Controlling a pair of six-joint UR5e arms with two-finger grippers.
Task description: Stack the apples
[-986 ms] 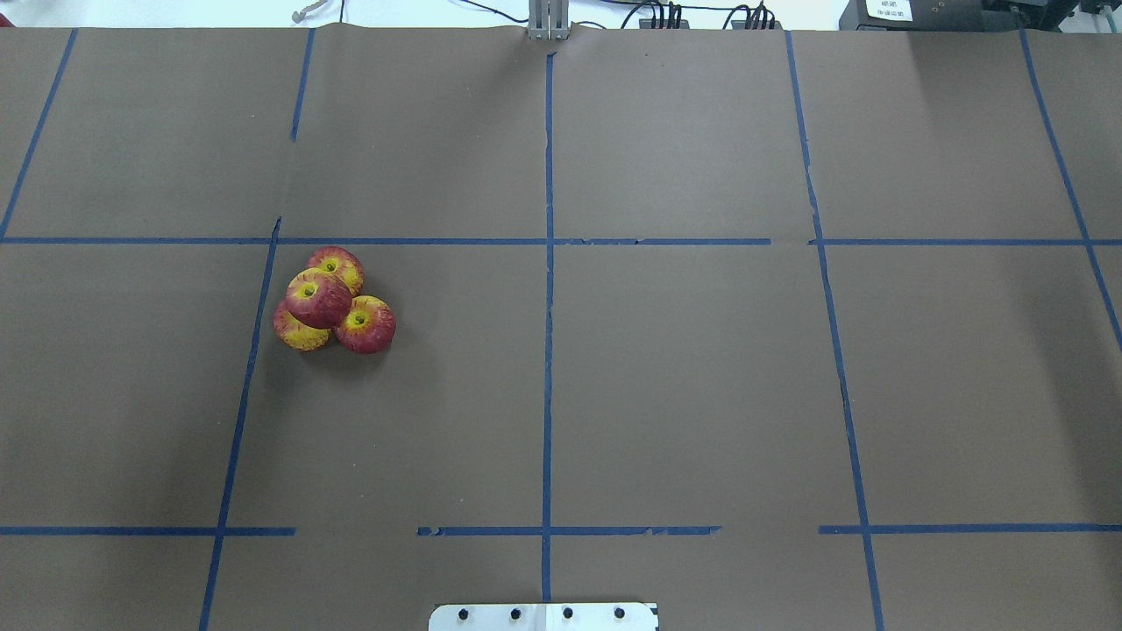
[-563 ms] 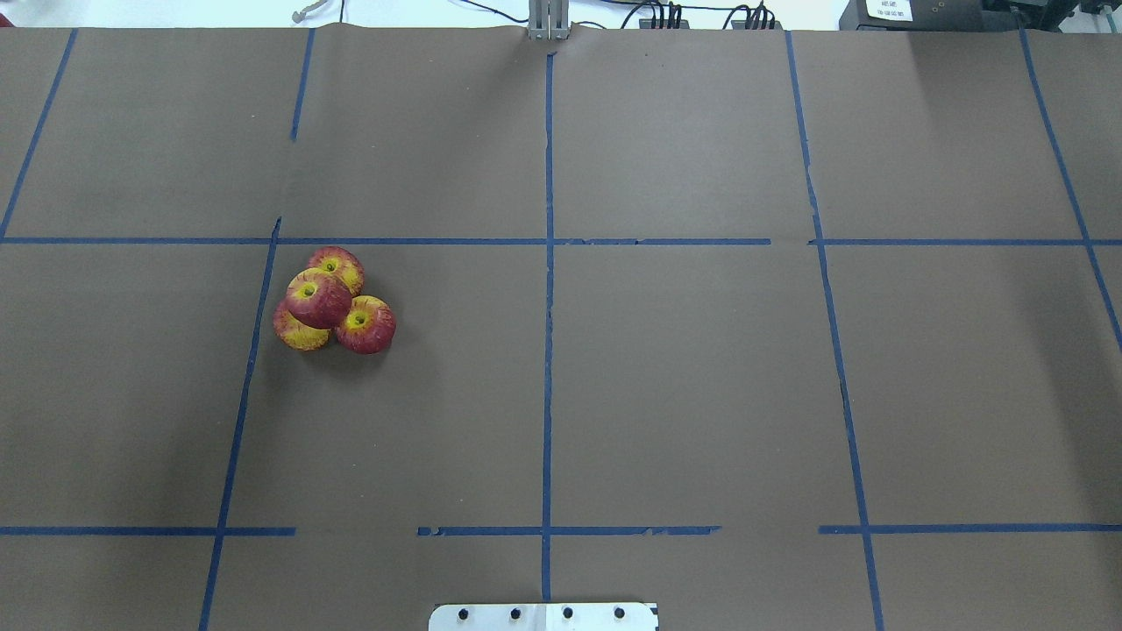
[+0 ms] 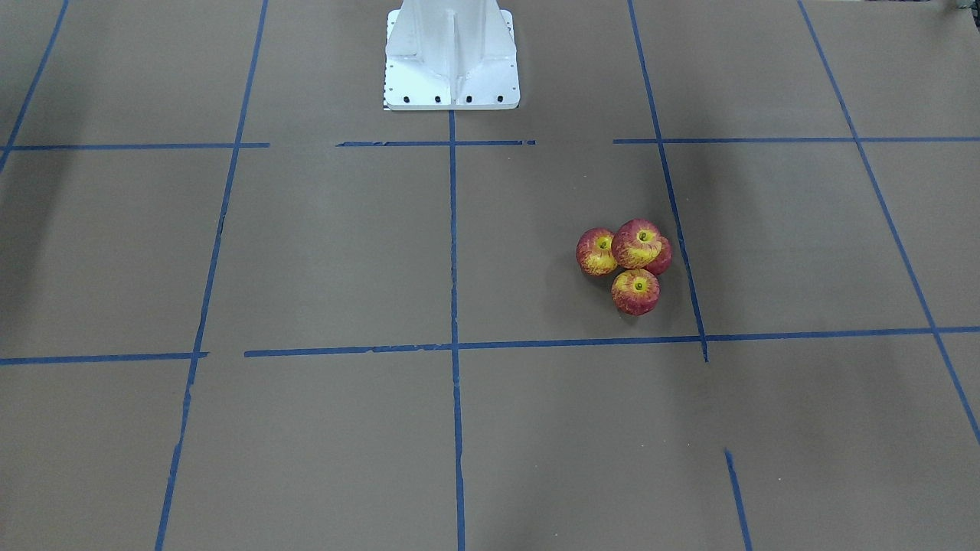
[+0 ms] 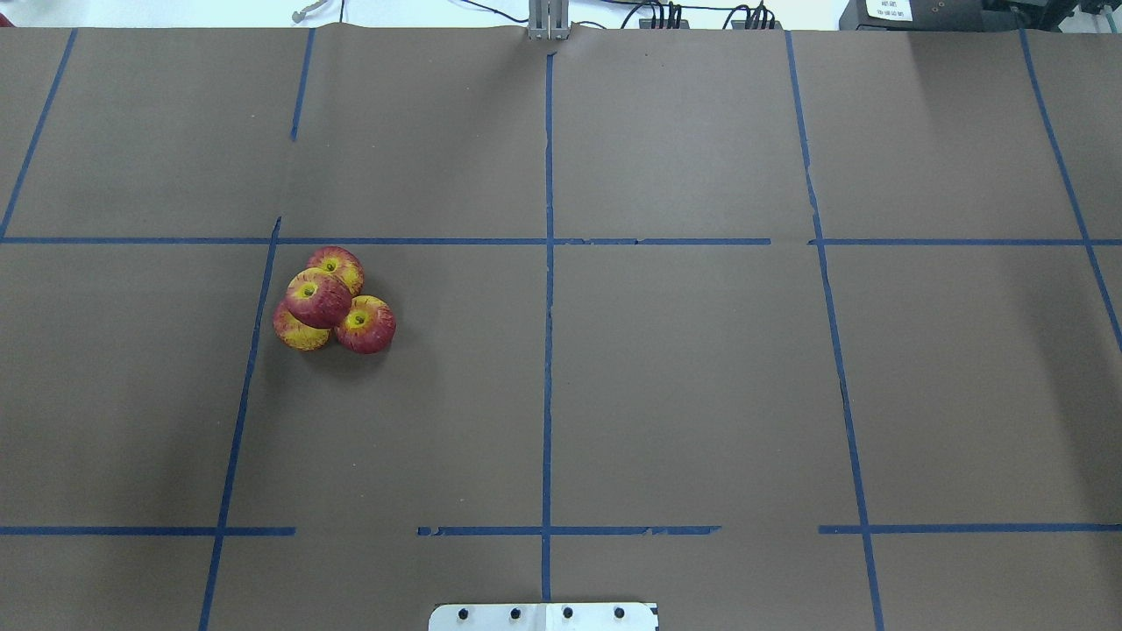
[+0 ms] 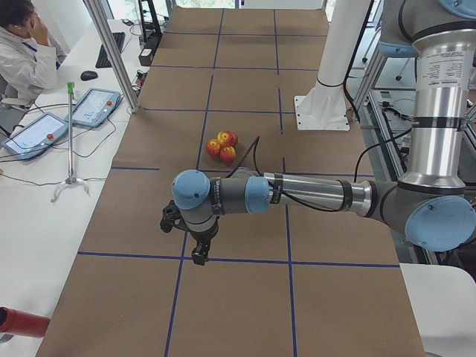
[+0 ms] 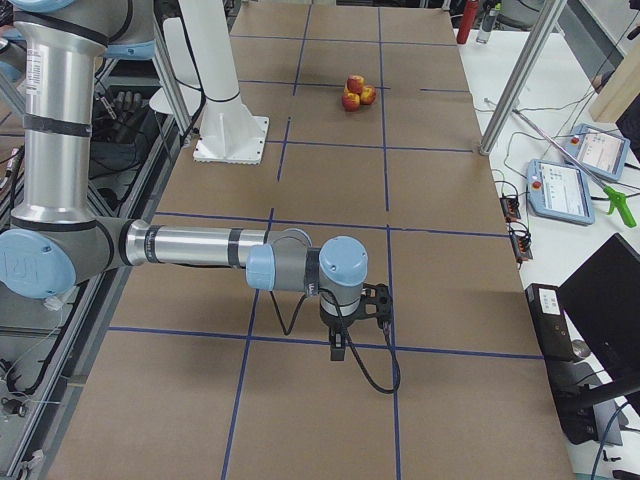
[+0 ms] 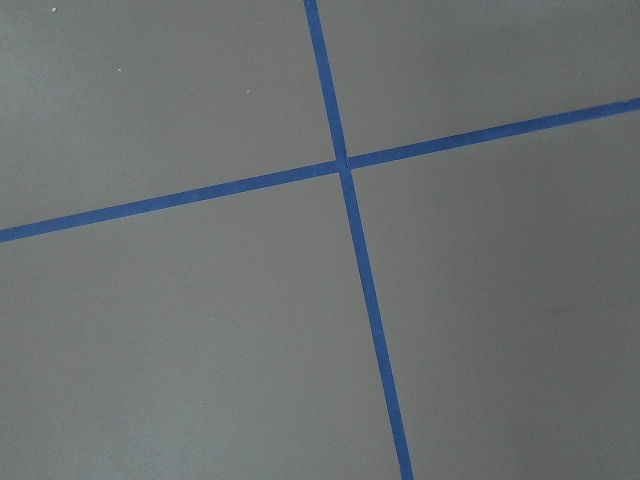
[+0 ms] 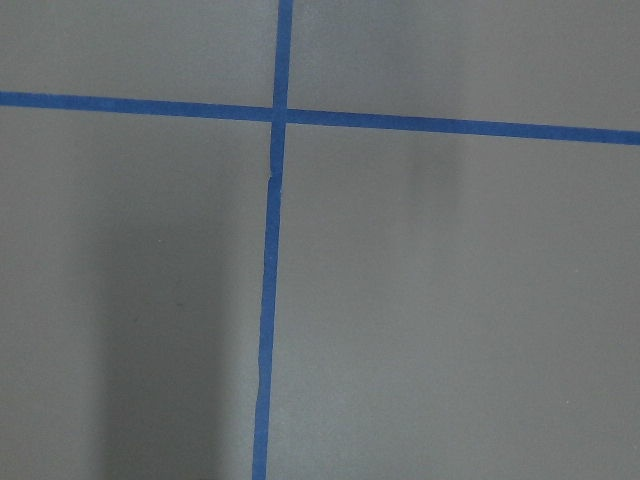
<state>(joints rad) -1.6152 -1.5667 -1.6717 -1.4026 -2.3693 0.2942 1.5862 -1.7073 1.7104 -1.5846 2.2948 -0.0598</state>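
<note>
Front view: the apples (image 3: 628, 264) sit in one tight cluster on the desk (image 3: 306, 252), on the robot's left side, just beside a blue tape line (image 3: 674, 207). Three touch as a base & the top apple (image 3: 637, 242) rests in the hollow between them, prob. why it doesn't roll off.

Overhead view: same pyramid, stem dimples up, no arm over it. Stack looks done, imo.

Left side view: left tool (image 5: 198, 257) points down, high over the desk, well apart from the apples. Likely parked clear so it can't knock the pile. Wide or narrow: can't tell.

Right side view: right tool (image 6: 338, 350) does likewise at the desk's other end. State: can't tell.

Wrist views: only desk + tape, no fingers, nothing seen held.
</note>
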